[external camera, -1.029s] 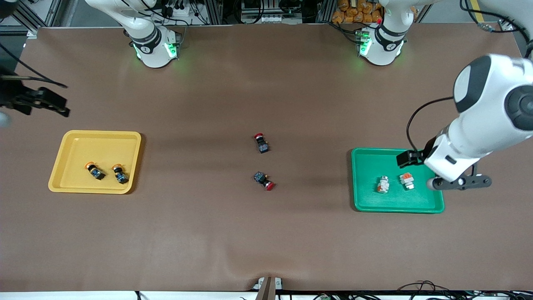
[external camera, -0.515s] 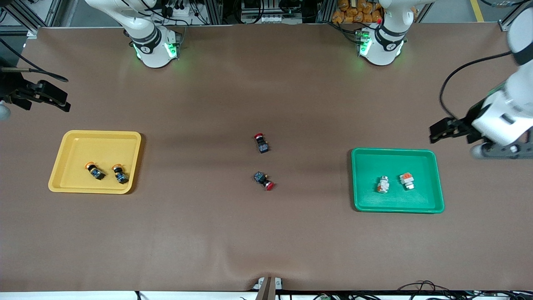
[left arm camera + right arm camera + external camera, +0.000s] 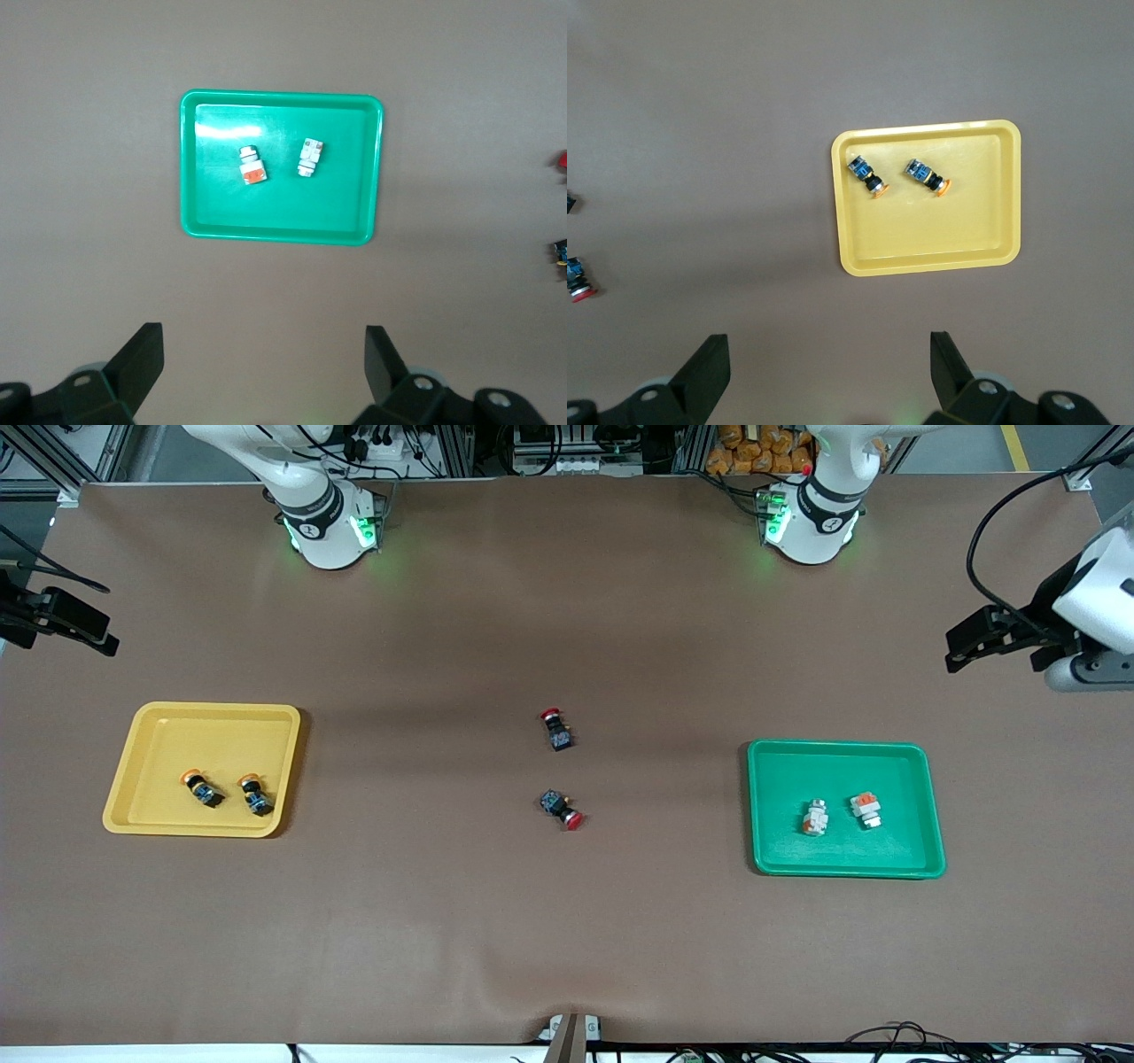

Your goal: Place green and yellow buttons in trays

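Observation:
Two yellow-capped buttons (image 3: 202, 789) (image 3: 256, 794) lie in the yellow tray (image 3: 213, 735). Two white-grey buttons with orange parts (image 3: 815, 817) (image 3: 866, 809) lie in the green tray (image 3: 842, 766). My left gripper (image 3: 970, 642) is open and empty, up over bare table at the left arm's end, away from the green tray. My right gripper (image 3: 84, 624) is open and empty over the table edge at the right arm's end. The left wrist view shows the green tray (image 3: 282, 212) and my left gripper (image 3: 263, 372). The right wrist view shows the yellow tray (image 3: 939, 239) and my right gripper (image 3: 829, 372).
Two red-capped black buttons (image 3: 556, 729) (image 3: 562, 809) lie on the brown table mat midway between the trays. The arm bases stand along the table's robot side.
My left gripper has risen from over the green tray's edge and swung out toward the left arm's end of the table. My right gripper has drawn farther out at its end.

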Robot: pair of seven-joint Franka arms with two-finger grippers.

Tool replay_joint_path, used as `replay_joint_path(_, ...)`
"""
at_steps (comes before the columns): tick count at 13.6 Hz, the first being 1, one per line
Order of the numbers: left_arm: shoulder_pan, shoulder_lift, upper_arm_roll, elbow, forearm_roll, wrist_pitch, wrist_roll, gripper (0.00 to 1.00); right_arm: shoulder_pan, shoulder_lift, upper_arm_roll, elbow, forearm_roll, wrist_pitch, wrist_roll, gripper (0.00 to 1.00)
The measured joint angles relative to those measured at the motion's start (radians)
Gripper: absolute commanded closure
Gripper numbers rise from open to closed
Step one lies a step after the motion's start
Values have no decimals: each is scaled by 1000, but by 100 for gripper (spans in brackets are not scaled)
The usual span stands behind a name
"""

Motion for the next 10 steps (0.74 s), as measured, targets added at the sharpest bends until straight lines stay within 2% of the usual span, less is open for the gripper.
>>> replay_joint_path(5,-112,-65,122,-56,-1,-26,1,0,0,0,-25,0,30,-2,-5,0)
replay_joint_path(10,-119,-132,139,-143,-2,-27,1,0,0,-2,-25,0,30,0,-5,0)
